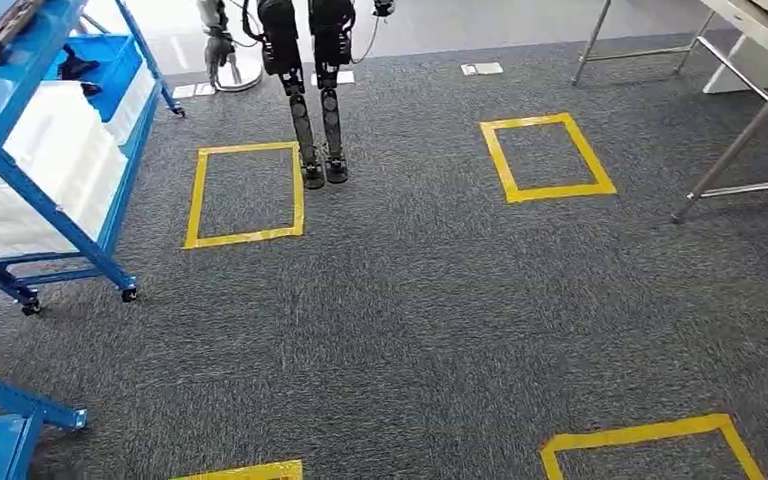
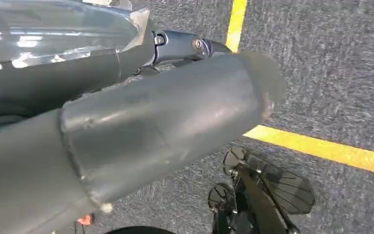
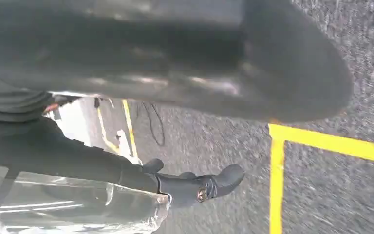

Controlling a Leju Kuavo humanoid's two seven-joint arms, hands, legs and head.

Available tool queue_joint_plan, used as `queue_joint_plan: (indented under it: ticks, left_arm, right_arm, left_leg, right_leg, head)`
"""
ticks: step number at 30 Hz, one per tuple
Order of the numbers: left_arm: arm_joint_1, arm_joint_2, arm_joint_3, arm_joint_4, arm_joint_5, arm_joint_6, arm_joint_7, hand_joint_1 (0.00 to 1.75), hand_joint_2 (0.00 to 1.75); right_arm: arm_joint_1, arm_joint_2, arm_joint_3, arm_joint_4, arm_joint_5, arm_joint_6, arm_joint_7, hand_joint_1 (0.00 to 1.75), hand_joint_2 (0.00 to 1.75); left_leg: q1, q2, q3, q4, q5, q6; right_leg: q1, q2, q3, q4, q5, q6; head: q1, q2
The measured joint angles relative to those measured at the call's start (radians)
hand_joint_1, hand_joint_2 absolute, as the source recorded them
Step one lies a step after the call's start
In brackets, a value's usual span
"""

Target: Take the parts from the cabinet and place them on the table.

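The blue cabinet (image 1: 50, 150) and the surface (image 1: 760, 30) are cut by the head view's edges. Each hand, left hand (image 2: 126, 131) and right hand (image 3: 175, 63), is a blurred close mass; holding a clear bag (image 2: 53, 34) cannot be told.

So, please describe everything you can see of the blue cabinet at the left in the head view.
The blue cabinet is an open rack with a blue painted metal-looking frame and slanted shelves. It stands on the grey carpet on small black castors. White bins sit on its lower shelves, and a blue bin with something dark inside sits higher. Its left part is cut off. A yellow tape square lies just beside it.
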Motion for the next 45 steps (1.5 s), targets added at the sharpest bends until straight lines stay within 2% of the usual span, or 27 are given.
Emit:
queue_joint_plan:
  ticks: [2,3,4,8,9,10,11,13,14,15,17,19,20,23,24,25,26,28,30,31,33,34,37,39,41,43,45]
  left_arm:
    - [-0.001,0.002,-0.004,0.000,-0.003,0.000,-0.002,0.00,0.00]
    - [-0.004,0.003,-0.005,-0.001,-0.005,0.000,-0.002,0.00,0.00]
    - [-0.008,0.003,-0.007,-0.001,-0.008,0.001,-0.002,0.00,0.00]
    - [-0.009,0.003,-0.010,-0.002,-0.008,0.003,-0.003,0.00,0.00]
    - [-0.007,0.002,-0.010,-0.002,-0.008,0.002,-0.003,0.00,0.00]
    - [-0.008,0.002,-0.010,-0.002,-0.008,0.003,-0.003,0.00,0.00]
    - [-0.011,0.003,-0.010,-0.005,-0.008,0.003,-0.004,0.00,0.00]
    - [-0.013,0.003,-0.010,-0.005,-0.008,0.003,-0.004,0.00,0.00]
    - [-0.013,0.003,-0.010,-0.005,-0.008,0.003,-0.004,0.00,0.00]
    - [-0.012,0.003,-0.010,-0.005,-0.007,0.003,-0.004,0.00,0.00]
    - [-0.012,0.003,-0.010,-0.005,-0.005,0.003,-0.004,0.00,0.00]
    - [-0.012,0.003,-0.010,-0.005,0.000,0.005,-0.004,0.00,0.00]
    - [-0.013,0.003,-0.009,-0.007,0.000,0.006,-0.004,0.00,0.00]
    - [-0.006,0.003,-0.009,-0.007,0.001,0.006,-0.005,0.00,0.00]
    - [-0.004,0.004,-0.009,-0.007,0.001,0.006,-0.005,0.00,0.00]
    - [-0.004,0.003,-0.009,-0.007,0.001,0.007,-0.005,0.00,0.00]
    - [-0.006,0.003,-0.009,-0.007,0.001,0.007,-0.005,0.00,0.00]
    - [-0.008,0.002,-0.009,-0.007,0.001,0.007,-0.005,0.00,0.00]
    - [-0.006,0.002,-0.009,-0.007,0.002,0.007,-0.005,0.00,0.00]
    - [-0.005,0.002,-0.009,-0.007,0.002,0.007,-0.005,0.00,0.00]
    - [-0.005,0.003,-0.009,-0.008,0.002,0.007,-0.005,0.00,0.00]
    - [-0.008,0.003,-0.009,-0.008,0.002,0.007,-0.005,0.00,0.00]
    - [-0.014,0.002,-0.009,-0.008,0.000,0.003,-0.007,0.00,0.00]
    - [-0.013,0.002,-0.009,-0.008,-0.002,0.002,-0.007,0.00,0.00]
    - [-0.013,0.001,-0.009,-0.009,-0.007,0.002,-0.009,0.00,0.00]
    - [-0.016,0.003,-0.009,-0.009,-0.009,-0.001,-0.010,0.00,0.00]
    - [-0.015,0.003,-0.009,-0.009,-0.009,-0.006,-0.011,0.00,0.00]
  right_arm:
    - [0.000,0.003,0.000,0.000,-0.002,0.000,-0.001,0.00,0.00]
    - [0.000,0.004,0.000,0.000,-0.005,0.000,-0.002,0.00,0.00]
    - [0.002,0.005,0.000,0.000,-0.007,0.000,-0.002,0.00,0.00]
    - [-0.010,0.009,0.000,0.000,-0.010,0.000,0.003,0.00,0.00]
    - [-0.010,0.009,0.000,0.000,-0.010,0.000,0.004,0.00,0.00]
    - [-0.009,0.010,0.000,0.000,-0.010,0.000,0.004,0.00,0.00]
    - [-0.005,0.010,0.000,0.000,-0.010,0.000,0.005,0.00,0.00]
    - [-0.003,0.010,0.000,0.001,-0.010,0.001,0.005,0.00,0.00]
    - [-0.003,0.010,0.000,0.002,-0.010,0.001,0.005,0.00,0.00]
    - [-0.003,0.010,0.000,0.002,-0.010,0.002,0.005,0.00,0.00]
    - [-0.003,0.009,0.000,0.002,-0.007,0.002,0.003,0.00,0.00]
    - [-0.001,0.009,0.000,0.002,-0.006,0.004,0.000,0.00,0.00]
    - [-0.003,0.009,0.000,0.002,-0.005,0.008,-0.002,0.00,0.00]
    - [-0.012,0.009,0.001,0.002,0.000,0.011,-0.007,0.00,0.00]
    - [-0.013,0.009,0.001,0.002,0.000,0.012,-0.008,0.00,0.00]
    - [-0.010,0.009,0.001,0.002,0.001,0.012,-0.009,0.00,0.00]
    - [-0.006,0.009,0.001,0.002,0.002,0.012,-0.009,0.00,0.00]
    - [-0.002,0.007,0.001,0.003,0.002,0.014,-0.009,0.00,0.00]
    - [-0.002,0.005,0.001,0.003,0.002,0.018,-0.012,0.00,0.00]
    - [-0.003,0.005,0.001,0.003,0.003,0.018,-0.013,0.00,0.00]
    - [-0.005,0.006,0.001,0.003,0.003,0.020,-0.013,0.00,0.00]
    - [-0.007,0.006,0.001,0.003,0.003,0.020,-0.014,0.00,0.00]
    - [-0.010,0.006,0.001,0.003,0.002,0.020,-0.015,0.00,0.00]
    - [-0.016,0.008,0.001,0.003,0.001,0.020,-0.014,0.00,0.00]
    - [-0.011,0.007,0.001,0.003,-0.001,0.020,-0.015,0.00,0.00]
    - [-0.008,0.007,0.001,0.004,-0.003,0.020,-0.014,0.00,0.00]
    - [-0.006,0.007,0.002,0.004,-0.006,0.019,-0.014,0.00,0.00]
  left_leg:
    - [0.004,0.028,0.089,-0.165,0.080,-0.001]
    - [0.003,0.073,0.140,-0.248,0.103,0.003]
    - [-0.005,0.090,0.153,-0.277,0.097,0.003]
    - [-0.016,0.037,0.149,-0.287,0.103,0.030]
    - [-0.006,0.030,0.157,-0.298,0.111,0.039]
    - [-0.007,0.020,0.155,-0.300,0.116,0.046]
    - [-0.006,0.008,0.153,-0.300,0.117,0.048]
    - [-0.008,-0.021,0.150,-0.299,0.118,0.050]
    - [-0.008,-0.036,0.150,-0.299,0.118,0.050]
    - [-0.008,-0.051,0.152,-0.298,0.118,0.050]
    - [-0.006,-0.081,0.156,-0.296,0.118,0.047]
    - [-0.010,-0.105,0.154,-0.289,0.115,0.033]
    - [-0.013,-0.114,0.151,-0.286,0.112,0.027]
    - [-0.007,-0.133,0.147,-0.291,0.118,0.016]
    - [-0.004,-0.115,0.143,-0.281,0.110,0.014]
    - [-0.009,-0.051,0.128,-0.245,0.080,0.012]
    - [-0.009,-0.023,0.099,-0.182,0.041,0.009]
    - [-0.005,-0.006,0.021,-0.016,-0.031,0.005]
    - [-0.004,-0.002,0.000,0.027,-0.029,0.006]
    - [-0.004,0.001,0.024,-0.023,0.006,0.007]
    - [-0.004,0.033,0.121,-0.201,0.083,0.014]
    - [-0.009,0.091,0.158,-0.272,0.084,0.017]
    - [-0.023,0.053,0.152,-0.272,0.088,0.026]
    - [-0.017,0.028,0.160,-0.294,0.106,0.046]
    - [-0.013,0.011,0.160,-0.303,0.116,0.055]
    - [-0.013,-0.016,0.154,-0.303,0.117,0.058]
    - [-0.014,-0.046,0.154,-0.302,0.118,0.058]
  right_leg:
    - [0.000,-0.021,0.001,0.000,-0.005,0.002]
    - [0.002,-0.030,0.010,0.001,-0.009,0.007]
    - [0.014,-0.037,0.006,0.004,-0.015,0.015]
    - [0.017,-0.078,0.029,-0.003,-0.022,0.037]
    - [0.007,-0.042,0.018,0.011,-0.031,0.042]
    - [0.006,0.012,0.003,0.052,-0.062,0.035]
    - [0.004,0.039,-0.032,0.125,-0.099,0.026]
    - [0.001,0.056,-0.111,0.285,-0.160,0.024]
    - [0.000,0.058,-0.132,0.323,-0.163,0.031]
    - [-0.003,0.058,-0.129,0.308,-0.148,0.041]
    - [-0.013,0.065,-0.064,0.153,-0.068,0.069]
    - [-0.022,0.126,-0.016,0.020,-0.014,0.081]
    - [-0.019,0.111,-0.019,0.015,-0.007,0.065]
    - [-0.013,0.088,-0.007,0.018,-0.002,0.044]
    - [-0.025,0.076,-0.006,0.013,0.002,0.036]
    - [-0.020,0.068,-0.006,0.013,0.003,0.028]
    - [-0.015,0.056,-0.007,0.013,0.003,0.016]
    - [-0.007,0.028,-0.008,0.013,0.000,0.012]
    - [-0.003,0.005,-0.008,0.013,-0.002,0.009]
    - [-0.003,-0.007,-0.011,0.013,-0.004,0.008]
    - [-0.003,-0.029,-0.008,0.013,-0.009,0.007]
    - [0.004,-0.037,0.002,0.013,-0.012,0.011]
    - [0.011,-0.066,0.010,0.010,-0.016,0.025]
    - [0.018,-0.078,0.011,0.011,-0.021,0.037]
    - [0.004,0.024,-0.024,0.087,-0.065,0.035]
    - [-0.001,0.054,-0.108,0.256,-0.134,0.030]
    - [-0.001,0.058,-0.149,0.333,-0.143,0.042]
  head:
    - [0.000,0.000]
    - [0.000,0.000]
    - [-0.001,0.000]
    - [0.006,0.000]
    - [0.006,0.000]
    - [0.009,0.000]
    - [0.011,0.000]
    - [0.011,0.000]
    - [0.010,0.000]
    - [0.010,0.000]
    - [0.011,0.000]
    - [0.013,0.000]
    - [0.013,0.000]
    - [0.009,0.000]
    - [0.009,0.000]
    - [0.006,0.000]
    - [0.000,0.000]
    - [0.000,0.000]
    - [0.001,0.000]
    - [0.000,0.000]
    - [0.000,0.000]
    - [-0.001,0.000]
    - [0.006,0.000]
    - [0.005,0.000]
    - [0.010,0.000]
    - [0.012,0.000]
    - [0.012,0.000]
